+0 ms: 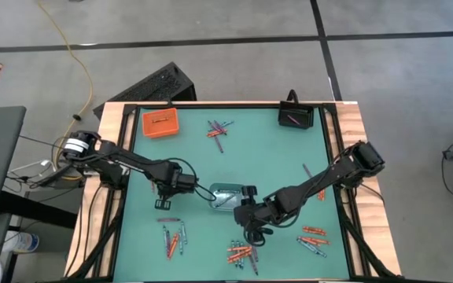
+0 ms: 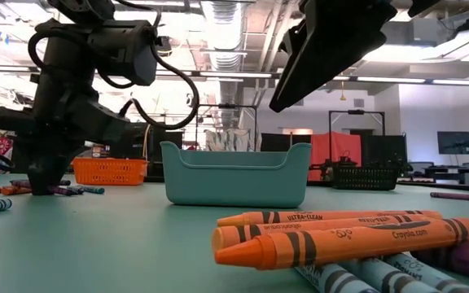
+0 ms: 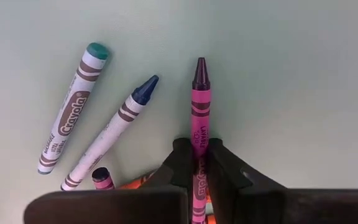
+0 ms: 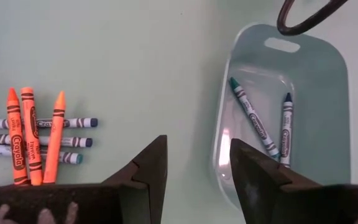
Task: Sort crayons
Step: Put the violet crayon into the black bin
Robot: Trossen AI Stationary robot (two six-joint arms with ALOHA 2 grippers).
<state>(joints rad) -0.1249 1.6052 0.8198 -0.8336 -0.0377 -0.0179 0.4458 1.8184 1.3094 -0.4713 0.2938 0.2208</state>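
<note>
While lying flat on the green table (image 3: 303, 74), a pink crayon (image 3: 200, 106) is pinched by the left gripper (image 3: 196, 163). Right gripper (image 4: 194, 165) hangs spread beside the clear tray (image 4: 328, 93) holding two blue-green crayons (image 4: 253, 118).

Pink crayon (image 3: 200, 112): lower length hidden between left tool (image 3: 197, 163) fingers and cut by wrist frame edge. A second pink crayon (image 3: 102, 177) shows only its tip. Black tray (image 1: 296, 117) contents too small to identify from above. Low view: grey-blue crayons (image 2: 357, 277) cut by bottom edge.

Two crayons (image 4: 258, 118) in central tray (image 4: 334, 74), others scattered around (several clusters)
</note>
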